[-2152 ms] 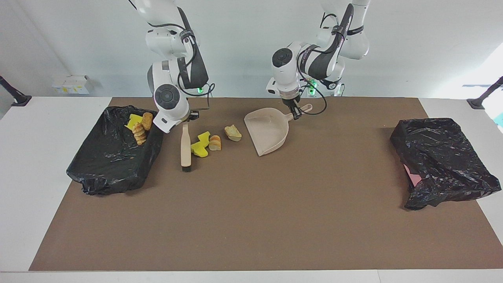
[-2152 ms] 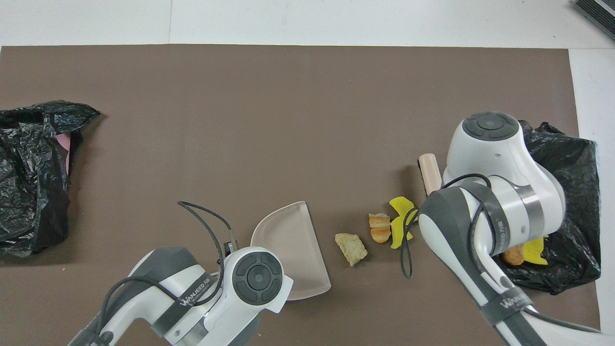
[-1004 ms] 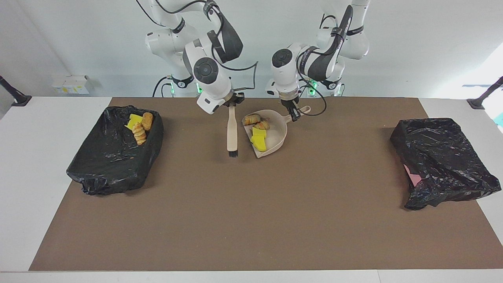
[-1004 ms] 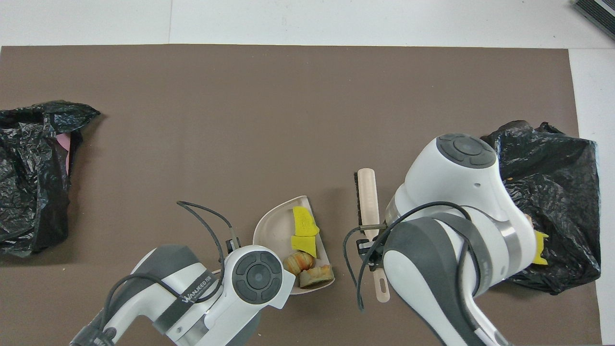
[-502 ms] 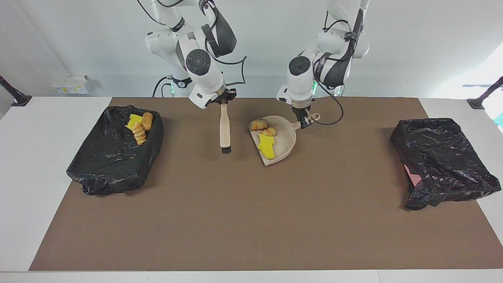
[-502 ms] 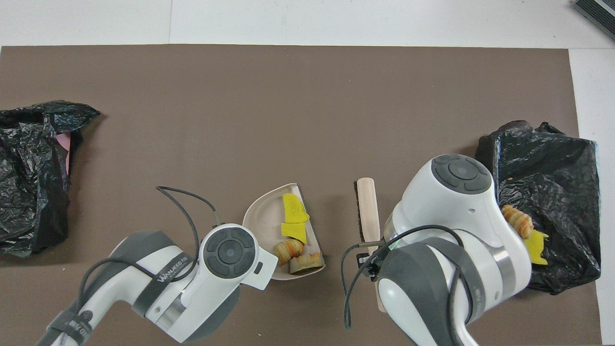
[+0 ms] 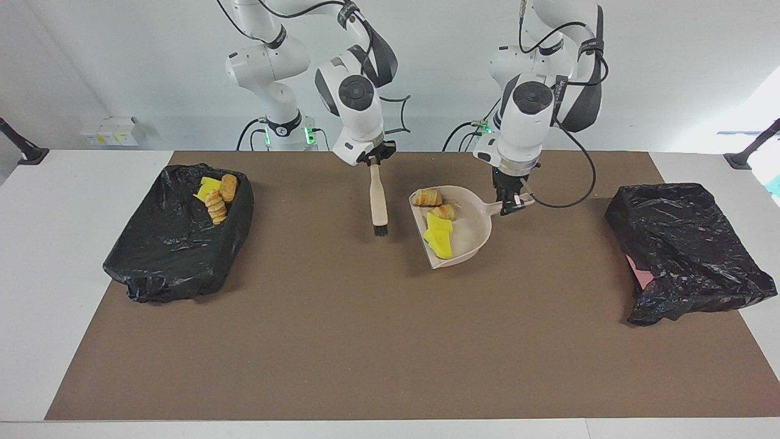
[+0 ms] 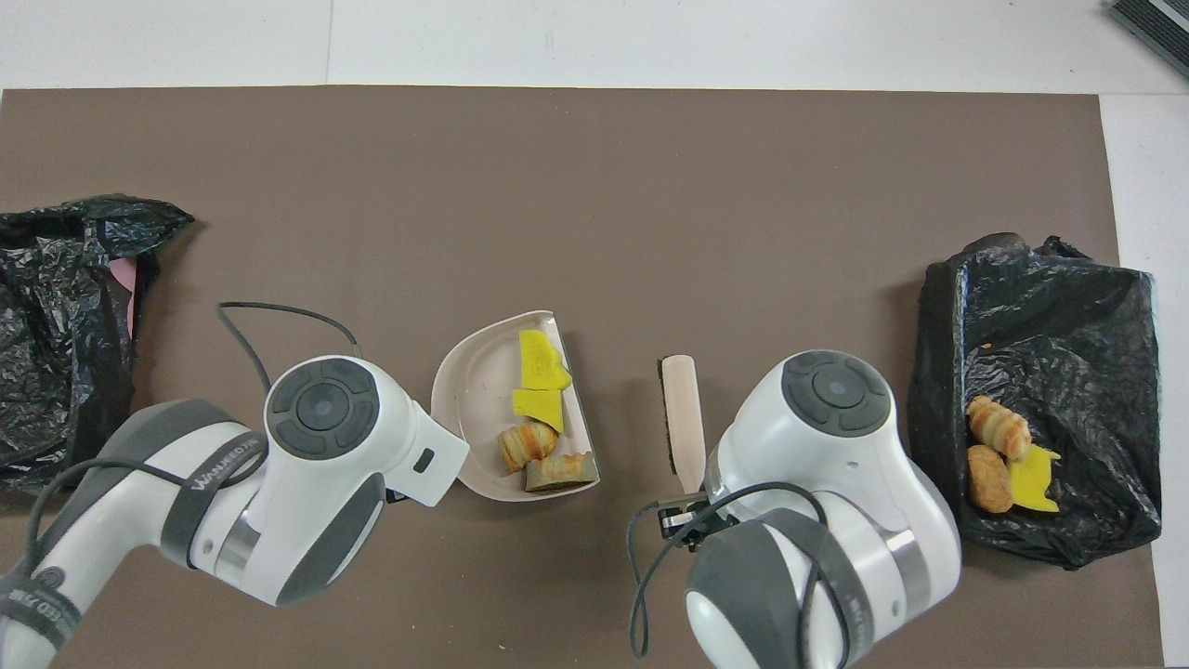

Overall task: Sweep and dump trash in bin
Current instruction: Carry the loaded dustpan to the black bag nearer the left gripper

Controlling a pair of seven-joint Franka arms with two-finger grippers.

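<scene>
My left gripper (image 7: 510, 204) is shut on the handle of the beige dustpan (image 7: 472, 235), which it holds over the middle of the mat. Trash lies in the pan: two pastry lumps (image 7: 428, 197) and yellow sponge pieces (image 7: 440, 238), seen in the overhead view as trash (image 8: 537, 409) in the dustpan (image 8: 469, 409). My right gripper (image 7: 373, 161) is shut on a beige brush (image 7: 379, 204) that hangs bristles down beside the pan. A black-lined bin (image 7: 170, 250) at the right arm's end holds more trash (image 7: 214, 194).
A second black-bagged bin (image 7: 682, 244) sits at the left arm's end of the table, with a bit of pink showing at its side. The brown mat (image 7: 365, 341) covers most of the white table. The overhead view shows the brush (image 8: 678, 400) and both bins (image 8: 1068, 297) (image 8: 56, 353).
Both arms have shifted toward the left arm's end. The loaded dustpan has travelled that way over the mat, and the brush has followed beside it. Trash stays in the pan.
</scene>
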